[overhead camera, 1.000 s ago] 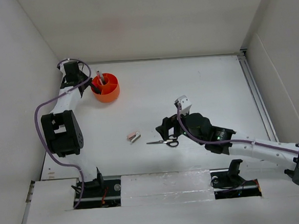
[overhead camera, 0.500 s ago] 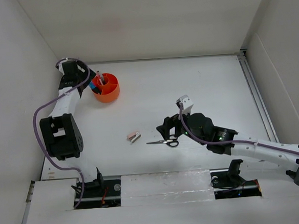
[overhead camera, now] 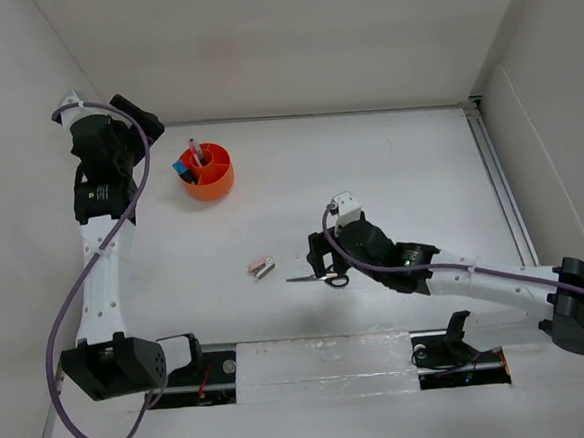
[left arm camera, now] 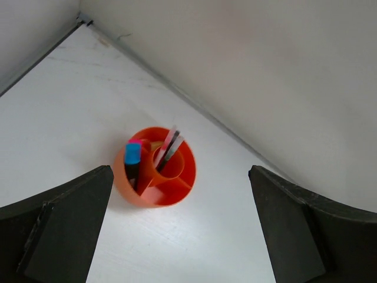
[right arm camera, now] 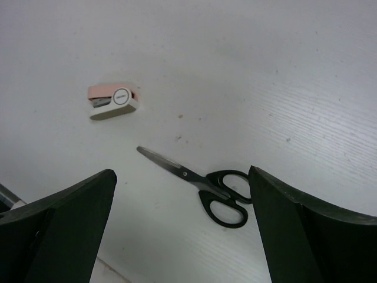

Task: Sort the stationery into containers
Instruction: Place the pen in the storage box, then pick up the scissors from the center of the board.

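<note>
The round orange tub (overhead camera: pixel 207 175) (left arm camera: pixel 175 191) stands at the back left of the table. A blue-capped highlighter (left arm camera: pixel 132 154) (overhead camera: pixel 181 168) stands upright in one of its outer compartments, and two thin pens (left arm camera: pixel 169 144) lean in its middle cup. My left gripper (overhead camera: pixel 143 124) (left arm camera: pixel 182 233) hangs open and empty high above and to the left of the tub. The black-handled scissors (overhead camera: pixel 324 276) (right arm camera: pixel 203 183) lie flat, blades pointing left. My right gripper (overhead camera: pixel 320 260) (right arm camera: pixel 182 230) hovers open just over them, the handles close to its right finger. A small beige-silver stapler (overhead camera: pixel 262 268) (right arm camera: pixel 113 101) lies left of the scissors.
White walls close in the table at the back and left, near the tub (left arm camera: pixel 235 53). A metal rail (overhead camera: pixel 500 184) runs along the right edge. The arm bases (overhead camera: pixel 322 362) sit at the near edge.
The left gripper opened, left the blue-capped highlighter in the tub and rose back to the left. The right gripper sank slightly over the scissors, still open.
</note>
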`<state>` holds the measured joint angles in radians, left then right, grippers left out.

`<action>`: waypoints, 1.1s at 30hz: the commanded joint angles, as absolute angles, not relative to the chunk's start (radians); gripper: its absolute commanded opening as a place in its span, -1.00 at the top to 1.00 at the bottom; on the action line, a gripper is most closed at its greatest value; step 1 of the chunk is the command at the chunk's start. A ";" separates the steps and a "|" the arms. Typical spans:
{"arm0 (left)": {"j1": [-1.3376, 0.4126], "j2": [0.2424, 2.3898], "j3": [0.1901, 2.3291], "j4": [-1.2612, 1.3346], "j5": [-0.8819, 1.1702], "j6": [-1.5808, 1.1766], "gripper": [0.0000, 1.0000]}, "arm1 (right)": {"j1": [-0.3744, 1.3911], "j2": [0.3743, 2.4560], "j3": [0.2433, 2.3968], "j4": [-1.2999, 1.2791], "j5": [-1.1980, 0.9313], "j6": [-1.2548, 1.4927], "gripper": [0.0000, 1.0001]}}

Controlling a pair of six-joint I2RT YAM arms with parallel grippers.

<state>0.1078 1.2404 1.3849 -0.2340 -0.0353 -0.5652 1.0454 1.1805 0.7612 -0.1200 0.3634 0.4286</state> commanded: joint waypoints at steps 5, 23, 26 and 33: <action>0.112 1.068 1.232 -0.427 -0.172 -0.614 -1.00 | 1.063 1.247 0.897 -0.380 0.468 0.462 -1.00; 0.069 0.508 0.838 -0.327 -0.153 -0.586 -1.00 | 1.063 1.137 0.853 -0.581 0.425 0.623 -0.93; 0.069 0.495 0.836 -0.330 -0.172 -0.617 -1.00 | 1.063 1.147 0.841 -0.592 0.448 0.679 -0.82; 0.069 0.584 0.854 -0.321 -0.032 -0.572 -1.00 | 1.052 1.206 0.769 -0.583 0.469 0.753 -0.35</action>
